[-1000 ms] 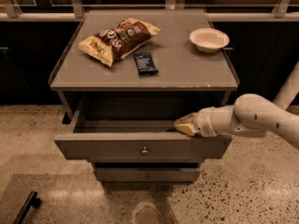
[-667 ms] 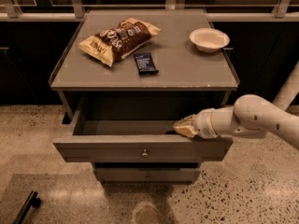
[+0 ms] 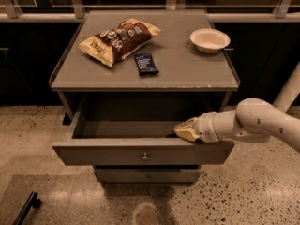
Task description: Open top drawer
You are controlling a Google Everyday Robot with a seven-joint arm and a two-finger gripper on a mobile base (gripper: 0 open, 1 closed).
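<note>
top drawer (image 3: pixel 93 153) | under grey cabinet top (image 3: pixel 187 74), pulled well out, inside showing | task judged nearly done, little travel left | gripper (image 3: pixel 186 129) on the drawer's upper front edge, right of centre knob (image 3: pixel 145 156); grip state cannot tell | open floor ahead of the front

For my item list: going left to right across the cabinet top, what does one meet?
Chip bag → dark bar → bowl. The claw is lower, at the front edge of the open top drawer, right of its knob.
</note>
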